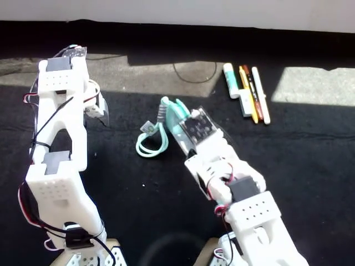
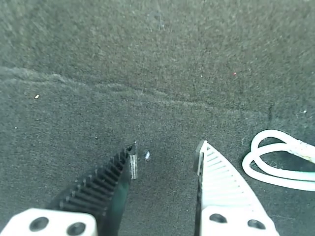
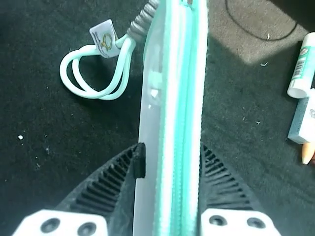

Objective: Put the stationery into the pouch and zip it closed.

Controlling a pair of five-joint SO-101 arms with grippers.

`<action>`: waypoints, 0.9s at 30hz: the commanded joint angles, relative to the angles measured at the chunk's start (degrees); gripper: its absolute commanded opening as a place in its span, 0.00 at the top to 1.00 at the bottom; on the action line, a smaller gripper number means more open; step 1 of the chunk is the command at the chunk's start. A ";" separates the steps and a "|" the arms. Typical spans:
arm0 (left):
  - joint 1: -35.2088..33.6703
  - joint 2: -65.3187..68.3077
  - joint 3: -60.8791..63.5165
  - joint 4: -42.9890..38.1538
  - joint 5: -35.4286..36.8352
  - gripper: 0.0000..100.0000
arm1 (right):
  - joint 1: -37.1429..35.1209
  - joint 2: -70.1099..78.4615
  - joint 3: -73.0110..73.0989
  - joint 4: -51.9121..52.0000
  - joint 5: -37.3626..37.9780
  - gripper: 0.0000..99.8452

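High view: two white arms work over a table covered in black cloth, and by the look of it the packing job has barely begun. The right arm stretches toward the middle of the table, where the right gripper has its jaws set on either side of the translucent, mint-trimmed pouch, pressing on its two long edges as far as the right wrist view shows. The pouch lies at centre, its zip running away from the gripper. Whether that zip is open cannot be told.

At the left, the left arm stands apart from the action. The left gripper has its jaws spread over bare cloth and holds nothing.

The stationery lies in a neat row at the far right, well apart from the pouch and partly in sunlight: a white tube with a mint band, a long white pen, a yellow pen and a small pale block. None of these items is in the pouch.

The pouch's mint loop cord curls on the cloth just left of it, with a small white tag on it.

Judged from this, every item has yet to be loaded, and the zipping comes after that.
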State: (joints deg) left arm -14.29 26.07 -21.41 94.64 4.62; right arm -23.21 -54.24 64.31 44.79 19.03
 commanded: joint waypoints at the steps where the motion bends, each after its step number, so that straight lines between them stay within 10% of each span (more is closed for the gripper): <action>1: 0.57 -0.48 -1.80 0.62 0.44 0.79 | 0.84 5.58 -3.74 0.48 0.00 0.94; 16: 0.48 -0.22 -1.71 1.76 0.26 0.79 | 0.48 59.74 -75.03 43.03 -0.18 0.89; 27: 0.48 0.04 -1.71 1.76 0.26 0.79 | 0.57 73.01 -101.76 53.23 0.09 0.99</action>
State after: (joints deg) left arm -14.29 26.59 -21.41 95.87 4.62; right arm -22.86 20.31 -29.23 97.36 19.03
